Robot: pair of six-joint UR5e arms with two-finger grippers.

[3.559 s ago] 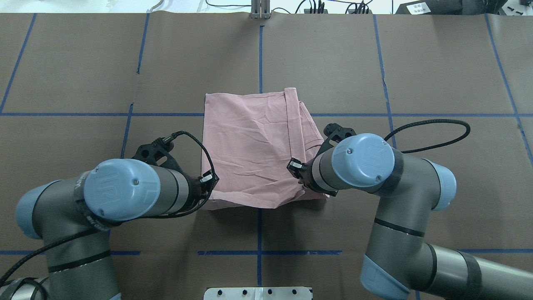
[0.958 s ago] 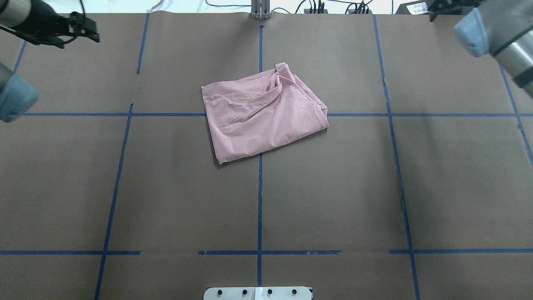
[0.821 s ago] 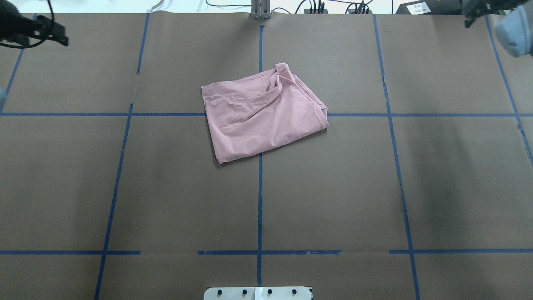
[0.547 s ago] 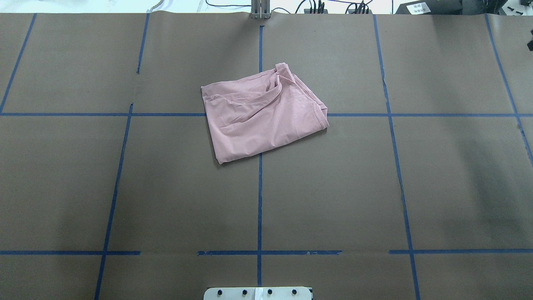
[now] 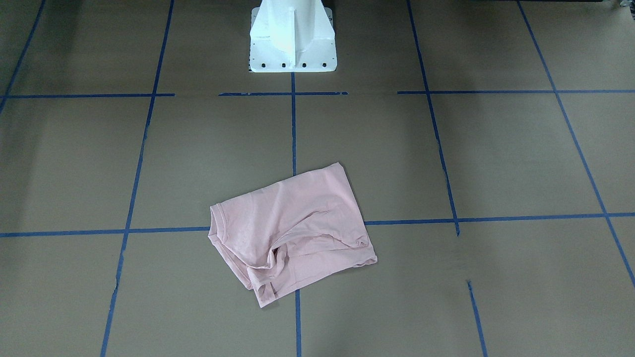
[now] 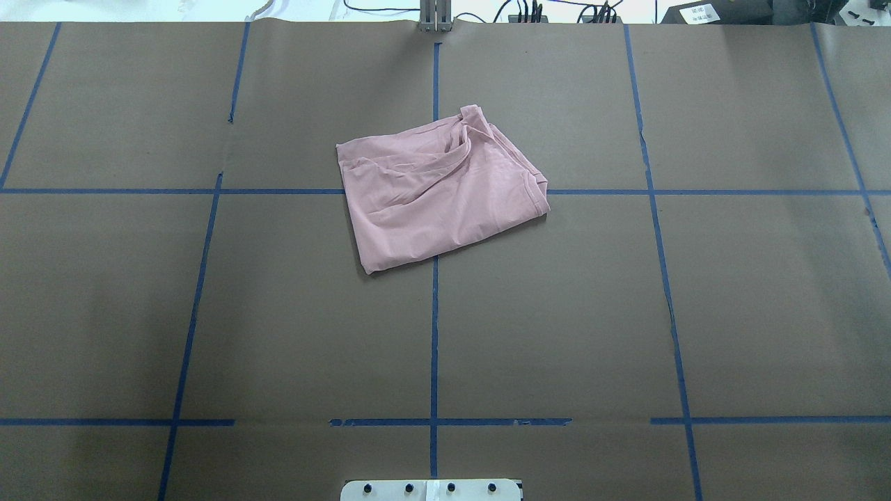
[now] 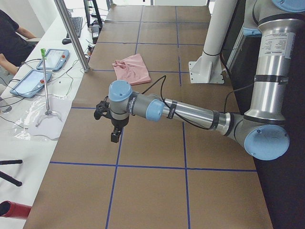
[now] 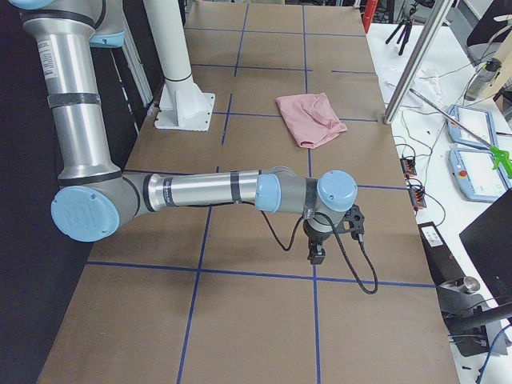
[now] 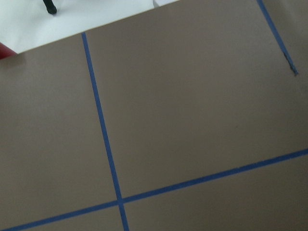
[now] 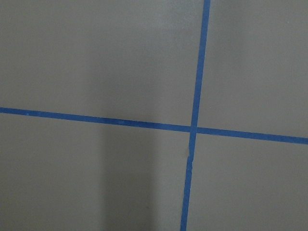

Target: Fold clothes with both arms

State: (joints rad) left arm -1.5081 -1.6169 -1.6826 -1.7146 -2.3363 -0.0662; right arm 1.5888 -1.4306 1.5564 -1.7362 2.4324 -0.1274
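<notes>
Near the worktop's middle, the pink T-shirt (image 6: 438, 198) lies folded but skewed, so I want the left gripper (image 7: 113, 126) and right gripper (image 8: 318, 246), whose jaw state I cannot tell, parked well clear toward the worktop's ends.

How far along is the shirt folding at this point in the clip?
Done: the T-shirt lies folded into a compact bundle in the middle of the table, though skewed, with a rumpled far edge. In hand: nothing; the left hand and right hand hang over the table's opposite ends, far from it. Left: perhaps only squaring up the bundle.
</notes>
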